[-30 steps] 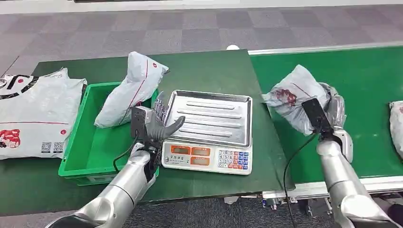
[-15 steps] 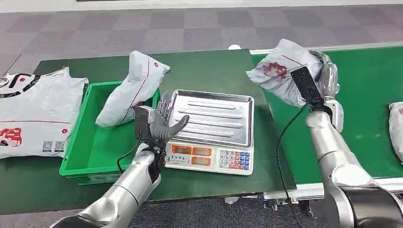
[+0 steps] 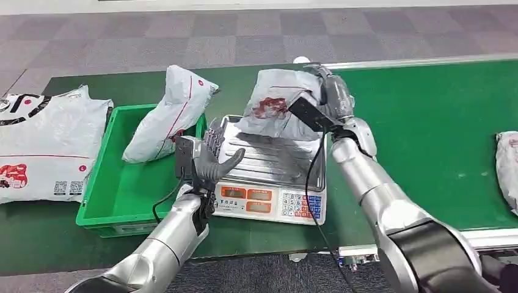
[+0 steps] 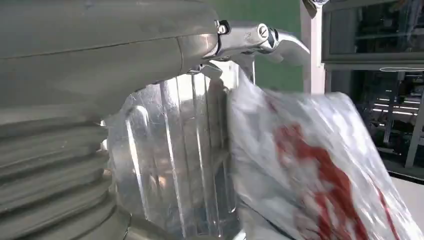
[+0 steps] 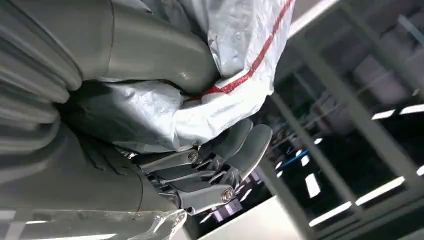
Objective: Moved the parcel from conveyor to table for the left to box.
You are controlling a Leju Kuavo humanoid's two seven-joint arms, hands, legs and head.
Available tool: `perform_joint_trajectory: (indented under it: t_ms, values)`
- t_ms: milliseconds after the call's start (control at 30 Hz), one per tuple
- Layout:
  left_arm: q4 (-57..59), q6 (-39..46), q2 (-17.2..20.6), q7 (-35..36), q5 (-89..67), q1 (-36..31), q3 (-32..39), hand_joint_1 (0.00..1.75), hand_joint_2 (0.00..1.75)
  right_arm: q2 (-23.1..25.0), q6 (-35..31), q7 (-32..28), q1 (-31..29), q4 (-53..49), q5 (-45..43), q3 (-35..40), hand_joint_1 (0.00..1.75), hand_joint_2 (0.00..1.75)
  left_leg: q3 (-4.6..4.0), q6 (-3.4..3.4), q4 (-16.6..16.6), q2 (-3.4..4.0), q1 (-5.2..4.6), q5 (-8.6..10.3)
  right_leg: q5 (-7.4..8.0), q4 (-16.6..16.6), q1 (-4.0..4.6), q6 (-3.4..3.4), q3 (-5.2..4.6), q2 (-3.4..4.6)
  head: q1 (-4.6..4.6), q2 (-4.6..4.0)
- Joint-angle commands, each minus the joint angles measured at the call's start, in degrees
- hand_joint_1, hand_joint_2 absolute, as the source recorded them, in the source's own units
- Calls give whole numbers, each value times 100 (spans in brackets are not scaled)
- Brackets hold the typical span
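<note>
right hand (image 3: 333, 97) grips the grey parcel (image 3: 275, 104), fingers wrapped round its far end; parcel is over the back of the scale tray (image 3: 275, 159), whether touching the steel cannot be told. right wrist view: thumb and fingers (image 5: 240, 145) clamp crinkled plastic film with a red stripe. left hand (image 3: 211, 160) holds nothing, fingers apart, upright at the scale's left edge beside the green bin (image 3: 116, 189).

parcel: soft poly mailer, wrinkled, red print. tray: ribbed stainless steel, rectangular. scale (image 3: 269, 201) has orange displays and a keypad. a second mailer (image 3: 168, 113) leans in the bin; flat mailers (image 3: 43, 146) lie left of it.

green tabletop (image 3: 256, 85), green conveyor (image 3: 440, 122) with another parcel (image 3: 508, 174) at its right edge, grey carpet tiles beyond.
</note>
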Motion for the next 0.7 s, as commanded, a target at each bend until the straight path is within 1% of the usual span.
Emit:
perform_joint_trajectory:
  t_ms: [33,67,133,233,300,367,433,467,500,567,633,667,700]
  values:
    - [310,-28,127,50,19,-226,-144,0,175,110,20,371,288,-760,-21,1275,175,175,9,-1,-3,15,-1,-4,1,-4,-1,-2,5,17,0,0]
    - [310,-22,128,50,19,-226,-147,0,175,81,38,382,275,-769,-57,1287,175,175,19,-2,-5,18,3,-8,1,-10,3,-3,15,23,0,0]
    - [309,-18,128,51,21,-226,-149,0,175,62,48,372,250,-752,-97,1293,175,175,1,-3,2,5,0,-3,1,-2,0,-2,1,9,0,0]
    - [311,-24,128,54,21,-225,-152,0,175,59,38,346,266,-775,-103,1306,175,175,4,-2,0,5,0,-4,1,-4,0,-1,4,9,0,0]
    - [323,-42,103,72,3,-230,-180,0,175,60,-3,305,485,-1045,-51,1408,175,175,8,-2,-2,10,-1,-5,0,-5,0,-2,7,14,0,-2]
    - [346,-38,82,94,-9,-237,-202,0,175,-9,9,391,761,-1481,-29,1480,175,175,21,-4,-9,5,5,-7,-1,-17,5,-5,23,11,0,-2]
    - [343,-69,76,113,41,-254,-304,0,175,-202,-29,514,1114,-2170,-58,1474,175,175,18,-4,-7,0,5,-7,-3,-15,6,-4,21,4,0,0]
    - [335,-61,76,141,108,-281,-380,0,175,-319,-106,552,1328,-2605,-83,1409,175,175,24,-4,-12,-8,5,-7,-5,-20,6,-4,29,-3,-2,-2]
    - [338,-44,76,166,181,-309,-452,0,175,-429,-154,604,1509,-2998,-102,1342,175,175,7,-3,-3,-9,3,-4,-4,-8,4,-2,10,-5,0,0]
    - [362,-2,76,198,286,-368,-550,0,175,-683,-247,785,1890,-3711,-86,1153,175,175,14,-2,-4,-22,7,-7,-9,-14,7,-3,23,-17,0,0]
    - [387,18,76,216,333,-412,-574,0,175,-1019,-153,765,2170,-4131,-426,941,175,175,19,-1,-5,-38,10,-7,-12,-22,11,-1,34,-31,0,0]
    - [390,14,76,220,362,-419,-574,0,175,-1233,-50,645,2306,-4271,-787,845,175,175,28,0,-10,-44,11,-8,-13,-30,12,-1,47,-37,0,-2]
    - [392,12,76,219,380,-427,-577,0,175,-1451,-74,478,2399,-4299,-1062,723,63,175,32,3,-15,-49,12,-7,-13,-39,13,1,56,-42,0,-2]
